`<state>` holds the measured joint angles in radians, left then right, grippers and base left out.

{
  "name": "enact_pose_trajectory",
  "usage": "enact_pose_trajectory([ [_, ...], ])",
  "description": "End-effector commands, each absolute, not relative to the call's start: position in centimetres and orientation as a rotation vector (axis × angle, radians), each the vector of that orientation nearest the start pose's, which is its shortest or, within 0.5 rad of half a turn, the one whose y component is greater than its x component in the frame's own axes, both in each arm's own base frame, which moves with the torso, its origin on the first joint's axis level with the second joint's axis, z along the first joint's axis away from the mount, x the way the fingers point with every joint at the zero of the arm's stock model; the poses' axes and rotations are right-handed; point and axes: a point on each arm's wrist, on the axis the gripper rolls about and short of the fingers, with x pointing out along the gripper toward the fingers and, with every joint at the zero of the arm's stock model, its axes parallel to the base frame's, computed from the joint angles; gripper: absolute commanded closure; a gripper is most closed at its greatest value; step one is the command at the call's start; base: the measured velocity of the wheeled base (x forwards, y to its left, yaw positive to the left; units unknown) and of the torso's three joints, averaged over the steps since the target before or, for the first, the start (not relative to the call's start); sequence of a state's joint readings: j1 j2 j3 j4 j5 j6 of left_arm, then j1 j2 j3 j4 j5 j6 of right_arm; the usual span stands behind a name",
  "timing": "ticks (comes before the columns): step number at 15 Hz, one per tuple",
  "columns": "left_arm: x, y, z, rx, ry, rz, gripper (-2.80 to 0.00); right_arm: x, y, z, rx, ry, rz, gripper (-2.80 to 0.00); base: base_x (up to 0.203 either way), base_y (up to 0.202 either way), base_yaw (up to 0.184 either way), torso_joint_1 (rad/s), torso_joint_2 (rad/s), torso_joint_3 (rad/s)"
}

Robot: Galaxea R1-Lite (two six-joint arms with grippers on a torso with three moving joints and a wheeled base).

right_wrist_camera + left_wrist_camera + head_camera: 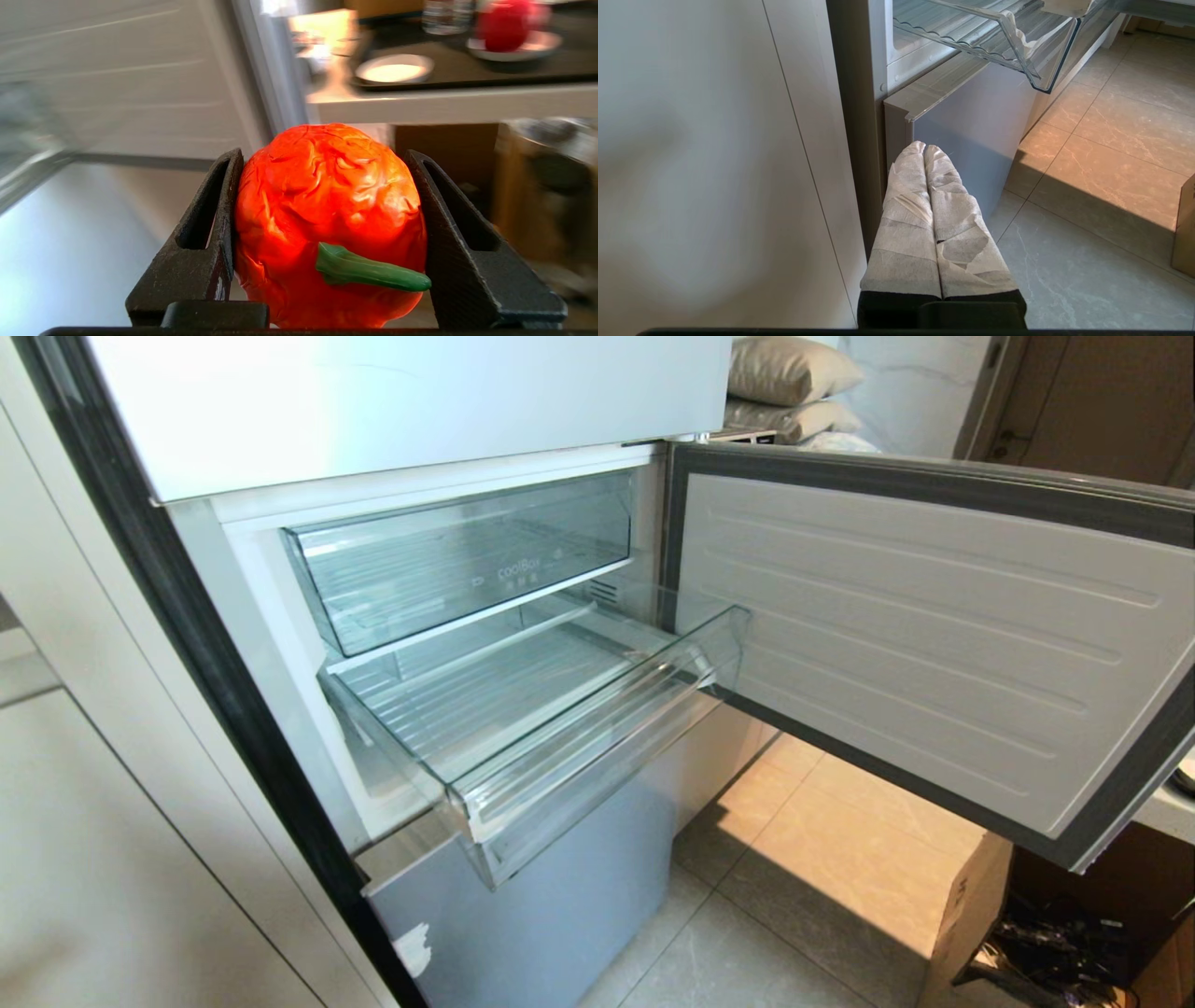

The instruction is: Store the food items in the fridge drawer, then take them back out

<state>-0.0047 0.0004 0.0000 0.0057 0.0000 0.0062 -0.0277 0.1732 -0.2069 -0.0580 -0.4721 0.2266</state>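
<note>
While the drawer (579, 747) sits pulled out of the fridge (420, 411) under the taller bin (467, 560), with nothing in it, the right gripper (327, 233) has its jaws clamped on both sides of an orange-red bell pepper with a green stem (369, 270), out by the open door (934, 644). A second red thing (504, 25) sits on a plate (537, 46) on the worktop (448, 102) behind. Left gripper (924, 154) hangs low by the fridge's bottom corner, wrapped fingers (906, 210) pressed together, holding nothing.
</note>
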Motion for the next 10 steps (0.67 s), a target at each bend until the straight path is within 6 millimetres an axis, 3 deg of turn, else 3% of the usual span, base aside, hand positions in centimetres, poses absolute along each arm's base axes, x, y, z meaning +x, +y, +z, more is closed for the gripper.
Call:
enact_pose_trajectory([
  [1, -2.3, 0.0, 7.5, 0.006, 0.006, -0.005, 0.0, -0.6, -1.0, 16.0, 0.233, -0.05, -0.567, 0.0, 0.0, 0.0, 0.0, 0.0, 0.0, 0.0],
  [3, -2.3, 0.0, 7.5, 0.006, 0.006, -0.006, 0.0, 1.9, -1.4, 17.6, 0.251, 0.042, -0.678, 0.0, 0.0, 0.0, 0.0, 0.0, 0.0, 0.0],
  [5, -2.3, 0.0, 7.5, 0.006, 0.006, -0.005, 0.0, 4.8, -3.1, 18.5, 0.297, 0.123, -0.769, 0.0, 0.0, 0.0, 0.0, 0.0, 0.0, 0.0],
  [10, -2.3, 0.0, 7.5, 0.006, 0.006, -0.006, 0.0, 11.6, -11.0, 17.9, 0.41, 0.237, -0.864, 0.0, 0.0, 0.0, 0.0, 0.0, 0.0, 0.0],
])
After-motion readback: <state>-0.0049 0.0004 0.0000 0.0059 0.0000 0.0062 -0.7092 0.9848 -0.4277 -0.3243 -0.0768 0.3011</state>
